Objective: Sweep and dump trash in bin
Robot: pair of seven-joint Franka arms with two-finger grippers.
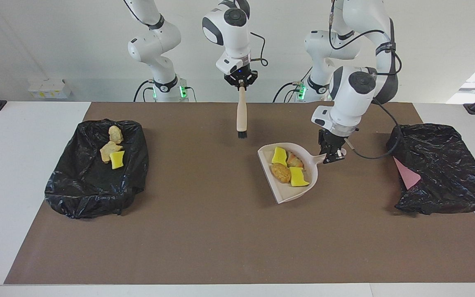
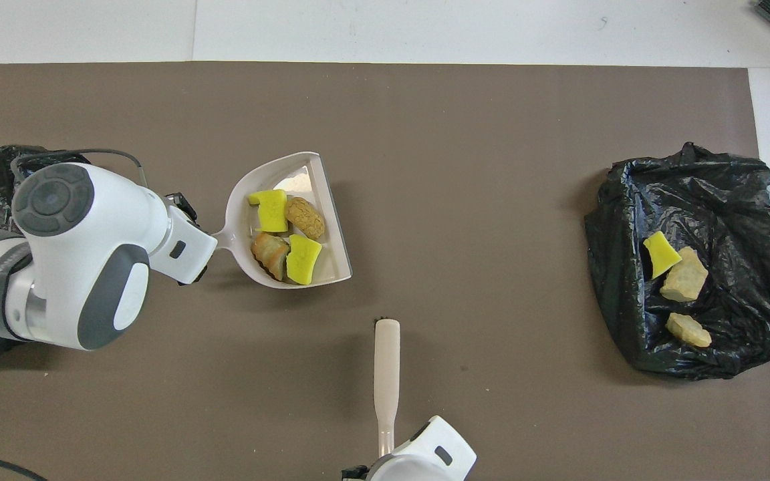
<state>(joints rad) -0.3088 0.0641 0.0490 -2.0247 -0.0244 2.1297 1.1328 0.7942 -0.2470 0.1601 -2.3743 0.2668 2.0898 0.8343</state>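
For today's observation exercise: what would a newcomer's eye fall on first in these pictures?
Probably the beige dustpan loaded with yellow and tan scraps, held by its handle in the left gripper over the mat's middle. Next, the brush hanging bristles-down from the right gripper. A black bag at the right arm's end holds three more scraps.

Three yellow sponge pieces point(image 1: 279, 156), four bread chunks point(image 1: 281, 172), two bags point(image 1: 97, 189).
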